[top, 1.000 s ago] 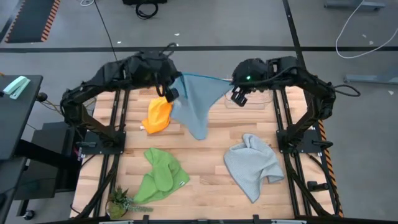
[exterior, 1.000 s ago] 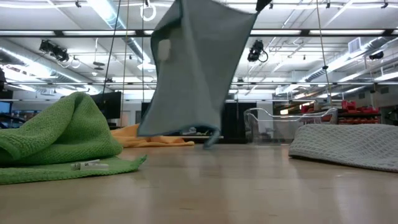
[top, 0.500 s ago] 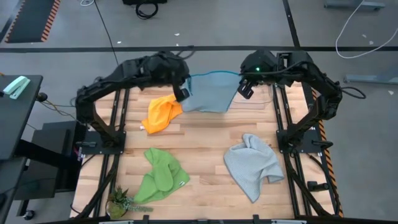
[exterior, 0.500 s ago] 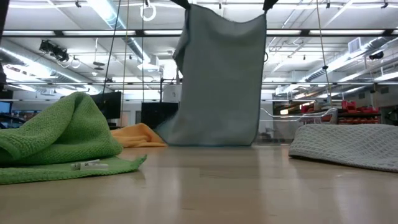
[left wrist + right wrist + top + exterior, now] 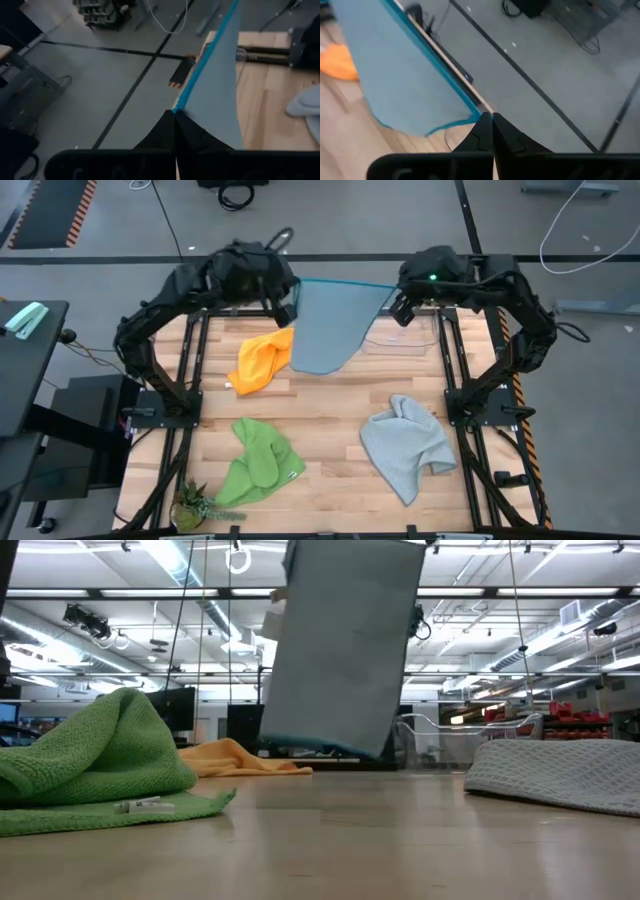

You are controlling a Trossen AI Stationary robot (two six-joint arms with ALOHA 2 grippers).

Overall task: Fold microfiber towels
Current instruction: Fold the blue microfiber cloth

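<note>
Hanging at the table's far edge: light blue towel (image 5: 330, 325), top corners pinched by closed left gripper (image 5: 291, 308) and right gripper (image 5: 398, 308).

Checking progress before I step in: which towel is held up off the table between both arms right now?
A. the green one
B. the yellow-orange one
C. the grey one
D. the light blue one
D: the light blue towel hangs stretched between the left gripper and right gripper, each with jaws shut on a top corner; the other three lie on the table.
</note>
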